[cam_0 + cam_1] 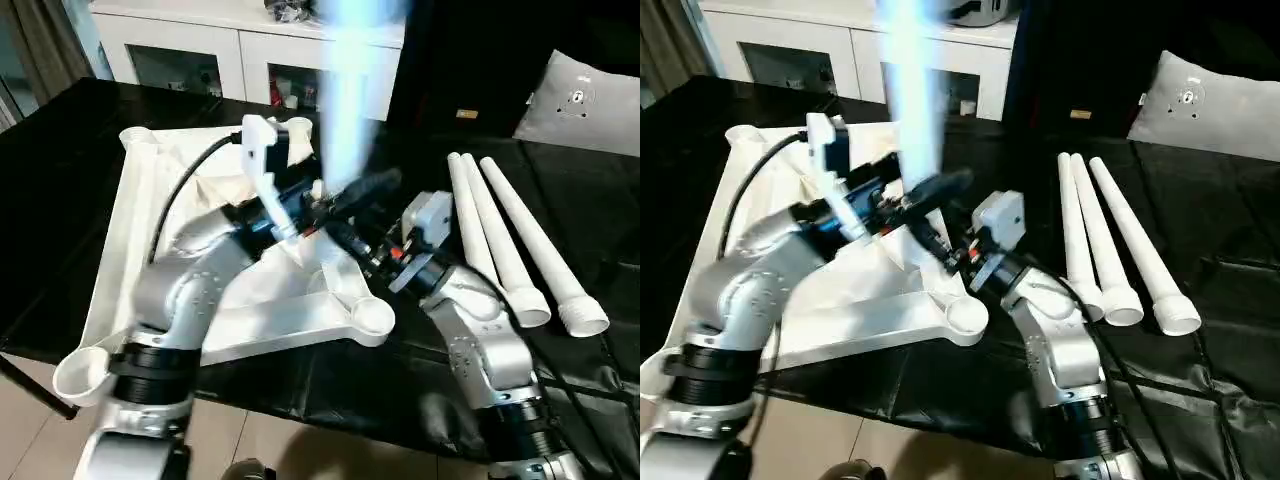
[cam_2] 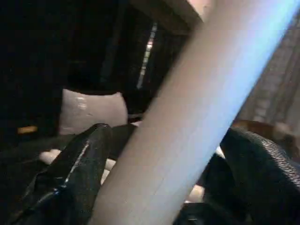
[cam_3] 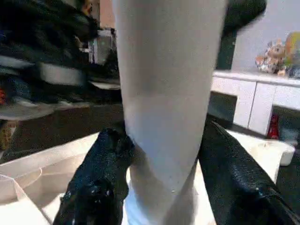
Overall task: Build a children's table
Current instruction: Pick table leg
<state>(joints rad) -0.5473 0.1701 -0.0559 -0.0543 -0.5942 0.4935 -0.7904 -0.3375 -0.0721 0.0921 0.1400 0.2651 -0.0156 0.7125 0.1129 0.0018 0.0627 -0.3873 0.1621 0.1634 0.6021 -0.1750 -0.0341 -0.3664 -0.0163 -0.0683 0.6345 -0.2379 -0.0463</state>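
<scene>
An upright leg (image 1: 350, 90) is held above the tabletop; right jaws grip it, left jaws stand wide around it.

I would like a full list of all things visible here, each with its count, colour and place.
Tabletop: one, white, upside down on the black cloth, round sockets at its corners.
Upright leg: one, white, standing over the tabletop between both claws.
Spare legs: three, white, lying side by side on the cloth, right of the tabletop.
Black cloth: one, covering the work surface.
Cabinet: one, white, behind the work surface.
Cushion: one, grey, far right.
Left claw: black fingers either side of the leg.
Right claw: black fingers closed on the leg.
</scene>
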